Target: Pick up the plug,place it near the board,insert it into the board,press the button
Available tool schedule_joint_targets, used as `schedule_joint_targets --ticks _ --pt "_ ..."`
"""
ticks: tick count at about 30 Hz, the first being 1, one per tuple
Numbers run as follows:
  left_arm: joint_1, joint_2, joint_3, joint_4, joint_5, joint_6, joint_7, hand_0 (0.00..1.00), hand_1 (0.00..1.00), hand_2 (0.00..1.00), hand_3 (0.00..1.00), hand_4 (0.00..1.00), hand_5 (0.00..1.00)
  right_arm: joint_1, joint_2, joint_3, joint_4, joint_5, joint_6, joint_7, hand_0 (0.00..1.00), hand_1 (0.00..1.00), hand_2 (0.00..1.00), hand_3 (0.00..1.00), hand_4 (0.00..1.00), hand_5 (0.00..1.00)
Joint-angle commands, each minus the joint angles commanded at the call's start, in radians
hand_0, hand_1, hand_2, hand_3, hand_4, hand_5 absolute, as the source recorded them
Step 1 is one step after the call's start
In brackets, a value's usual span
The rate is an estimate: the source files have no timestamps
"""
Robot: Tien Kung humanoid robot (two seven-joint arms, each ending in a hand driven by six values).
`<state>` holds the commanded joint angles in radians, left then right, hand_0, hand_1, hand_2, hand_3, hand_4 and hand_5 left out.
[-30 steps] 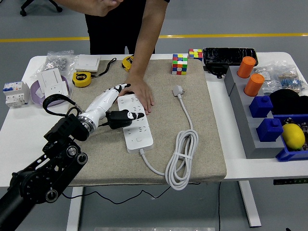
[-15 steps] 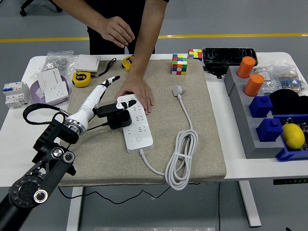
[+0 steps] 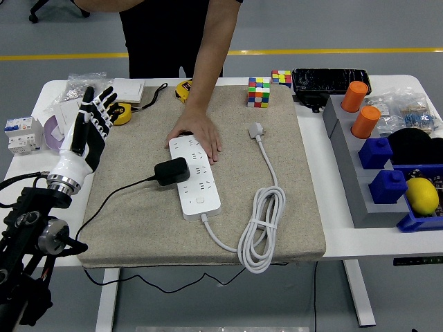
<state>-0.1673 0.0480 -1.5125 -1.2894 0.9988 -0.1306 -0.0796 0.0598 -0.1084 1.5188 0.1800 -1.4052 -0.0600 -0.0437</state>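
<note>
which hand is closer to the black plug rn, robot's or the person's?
The person's hand. It rests on the far end of the power strip, just beyond the black plug. The robot's left hand is raised, open, well off to the plug's left.

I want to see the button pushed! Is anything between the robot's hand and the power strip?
Nothing visible blocks it. The left hand hangs open left of the strip, with bare mat between. A person's hand holds the strip's far end; the plug sits in it.

Coarse beige woven cloth mat (image 3: 291, 200) looks rough and matt, right of the glossy black-and-white plastic left hand (image 3: 88, 131). Smooth white plastic power strip (image 3: 196, 181), matt black plastic plug (image 3: 171, 171) seated in it.
</note>
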Motion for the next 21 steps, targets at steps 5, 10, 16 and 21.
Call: schedule_joint_targets --ticks 5,10,16,21 --pt "0.014 -0.003 -0.054 0.022 -0.208 -0.041 0.015 0.998 0.998 0.954 0.929 0.998 0.998 -0.002 0.001 0.002 0.0 -0.003 0.0 -0.001 0.953 0.893 0.847 0.869 0.998 0.947" --pt "0.027 0.0 -0.077 0.039 -0.411 -0.051 0.028 0.998 0.998 0.951 0.93 0.998 0.998 -0.003 0.001 0.002 0.0 -0.003 0.0 -0.001 0.953 0.894 0.847 0.869 0.998 0.949" --pt "0.034 -0.005 -0.091 0.041 -0.422 -0.054 0.036 0.998 0.998 0.949 0.929 0.998 0.998 -0.001 0.001 0.0 0.0 0.003 0.0 0.0 0.953 0.894 0.846 0.869 0.998 0.949" --pt "0.032 -0.006 -0.105 0.044 -0.421 -0.057 0.04 0.998 0.998 0.949 0.929 0.998 0.998 -0.002 0.001 0.005 0.0 0.001 -0.001 -0.001 0.953 0.894 0.846 0.869 0.998 0.949"
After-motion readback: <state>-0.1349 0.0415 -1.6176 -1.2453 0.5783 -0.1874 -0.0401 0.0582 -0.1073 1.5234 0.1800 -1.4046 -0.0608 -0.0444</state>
